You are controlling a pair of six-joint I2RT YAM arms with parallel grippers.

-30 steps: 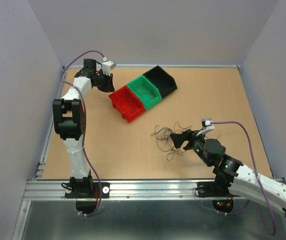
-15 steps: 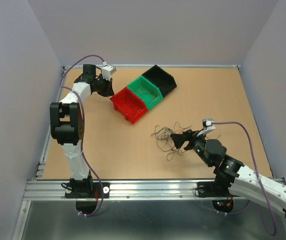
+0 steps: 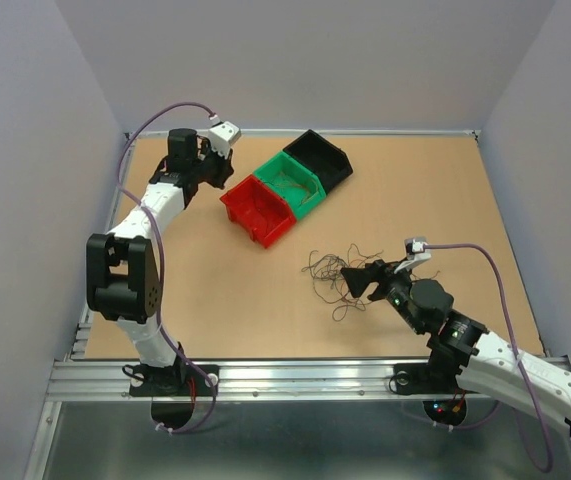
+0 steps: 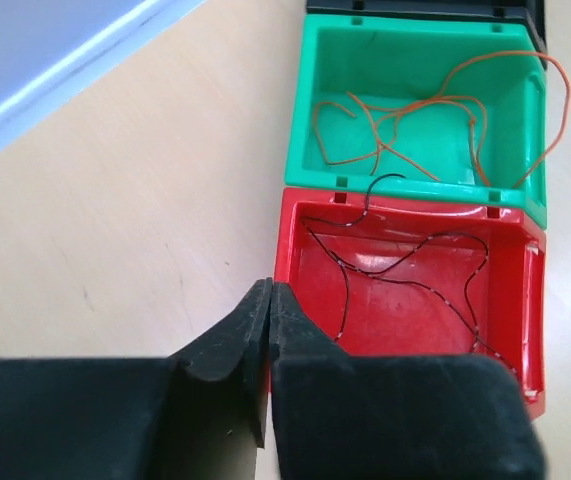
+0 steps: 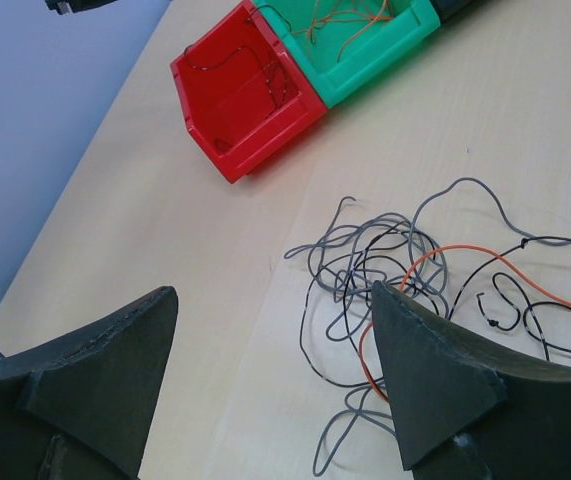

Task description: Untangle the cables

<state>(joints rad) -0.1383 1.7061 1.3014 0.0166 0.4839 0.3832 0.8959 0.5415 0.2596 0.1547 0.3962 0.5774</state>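
A loose tangle of thin grey, black and orange cables (image 3: pixel 335 272) lies on the wooden table right of centre. In the right wrist view the tangle (image 5: pixel 405 260) lies under and beyond my right fingertip. My right gripper (image 3: pixel 361 279) (image 5: pixel 273 290) is open and empty, well above the table at the tangle's right side. My left gripper (image 3: pixel 217 172) (image 4: pixel 268 288) is shut and empty, beside the red bin's left wall. A black cable (image 4: pixel 405 283) lies in the red bin (image 4: pixel 287 255). Orange cables (image 4: pixel 415 110) lie in the green bin (image 4: pixel 305 120).
Three bins stand in a diagonal row at the back: red (image 3: pixel 265 232), green (image 3: pixel 303 208) and black (image 3: pixel 330 180). Grey walls enclose the table on the left, back and right. An aluminium rail (image 3: pixel 295 375) runs along the near edge.
My left arm has swung, its elbow moving left and down, and its gripper has turned toward the red bin. The right arm and the tangle have not moved.
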